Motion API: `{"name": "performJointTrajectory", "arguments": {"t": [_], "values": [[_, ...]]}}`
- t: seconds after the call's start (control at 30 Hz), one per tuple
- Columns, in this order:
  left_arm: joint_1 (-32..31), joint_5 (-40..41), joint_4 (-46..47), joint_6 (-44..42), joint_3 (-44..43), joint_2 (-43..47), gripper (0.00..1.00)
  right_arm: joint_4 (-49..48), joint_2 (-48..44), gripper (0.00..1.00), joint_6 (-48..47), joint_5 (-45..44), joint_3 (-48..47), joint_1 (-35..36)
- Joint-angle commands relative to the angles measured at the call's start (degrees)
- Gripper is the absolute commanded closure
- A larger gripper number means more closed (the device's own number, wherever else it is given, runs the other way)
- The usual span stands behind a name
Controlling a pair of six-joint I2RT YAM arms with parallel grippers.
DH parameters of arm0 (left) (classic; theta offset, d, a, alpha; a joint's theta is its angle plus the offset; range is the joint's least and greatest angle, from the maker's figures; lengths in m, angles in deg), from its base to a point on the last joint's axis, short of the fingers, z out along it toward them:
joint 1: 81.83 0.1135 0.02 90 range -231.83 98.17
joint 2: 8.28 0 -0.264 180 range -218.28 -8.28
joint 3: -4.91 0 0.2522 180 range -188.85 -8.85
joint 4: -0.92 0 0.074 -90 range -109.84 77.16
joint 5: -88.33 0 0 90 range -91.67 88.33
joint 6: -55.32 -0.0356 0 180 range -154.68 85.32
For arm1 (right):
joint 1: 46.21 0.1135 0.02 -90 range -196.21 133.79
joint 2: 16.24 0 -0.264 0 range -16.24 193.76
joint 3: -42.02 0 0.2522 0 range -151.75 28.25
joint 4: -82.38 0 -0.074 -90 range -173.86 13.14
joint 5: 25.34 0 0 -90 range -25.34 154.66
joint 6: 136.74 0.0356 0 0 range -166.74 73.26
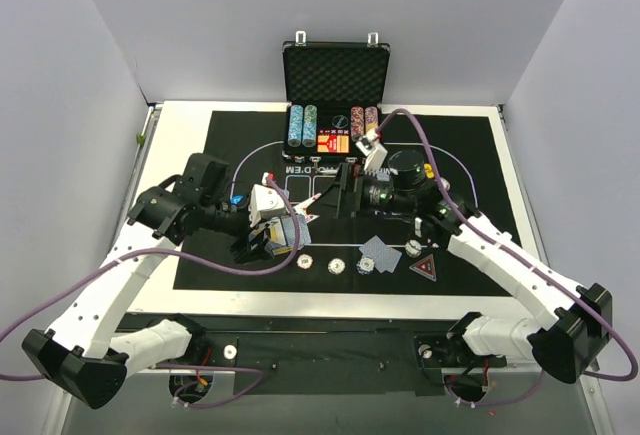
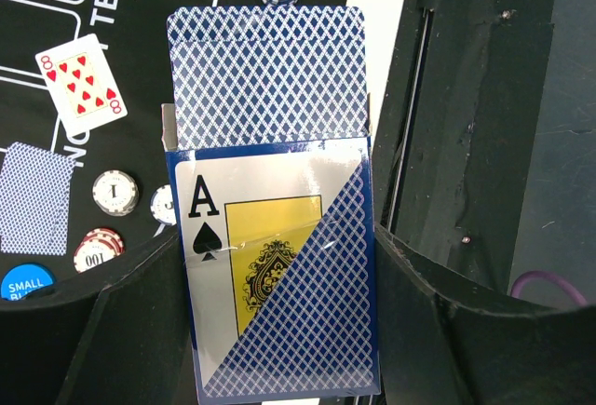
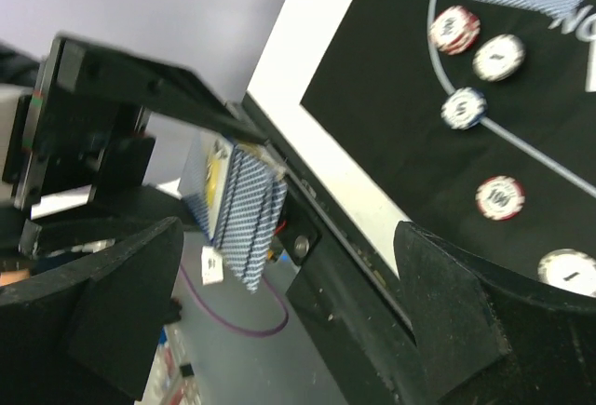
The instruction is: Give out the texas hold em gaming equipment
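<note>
Left tool [image 1: 268,237] is clamping shut on the card deck [image 2: 270,144], left of center in the top view, over the left part of the black mat [image 1: 470,155]. The deck is sitting in its ace-of-spades box with the flap open and blue-patterned backs showing, filling the middle of the left wrist view.

Right tool [image 1: 347,187] is hanging at center of the top view, just below the open black case [image 1: 335,85]. Its fingers [image 3: 121,312] are spread wide apart with nothing between them.

In the left wrist view:
- upper left: an 8 of hearts [image 2: 82,74] is lying face up on the mat
- left edge: a face-down card [image 2: 35,195] is lying below it
- just beside that card: a white chip [image 2: 115,192] and a red-white chip [image 2: 100,247] are sitting close together
- lower left corner: a blue disc [image 2: 26,282] is showing

In the top view, lower center of the mat:
- striped chips [image 1: 337,266] are lying in a loose row
- face-down cards [image 1: 380,253] are lying just right of them
- the black-red triangular marker [image 1: 425,267] is lying further right

The mat is lying on the white bench [image 1: 180,125]
</note>
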Motion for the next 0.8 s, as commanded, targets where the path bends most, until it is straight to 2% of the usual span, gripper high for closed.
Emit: {"name": "performJointTrajectory", "arguments": {"t": [0.0, 0.23, 0.33, 0.53, 0.77], "values": [[0.39, -1.91, 3.06, -0.25, -1.68, -0.61, 0.93, -1.04, 0.85, 0.10, -0.43, 1.49, -1.72, 4.82], [0.30, -2.17, 3.42, 0.19, -2.65, -1.31, 0.94, 0.46, 5.08, 0.12, -1.14, -0.54, -2.96, 7.02], [0.30, -2.26, 3.42, 0.19, -2.74, -1.22, 0.94, -0.15, 6.83, 0.17, -0.53, -0.01, -2.78, 7.11], [0.39, -2.61, 3.50, 0.45, -2.82, -0.87, 0.93, -2.35, 9.29, 0.23, 1.32, 0.34, -2.08, 7.02], [0.30, -2.61, 3.59, 0.63, -3.18, -0.52, 0.93, -2.44, 7.37, 0.36, 2.37, -0.01, -0.33, 5.79]]}}
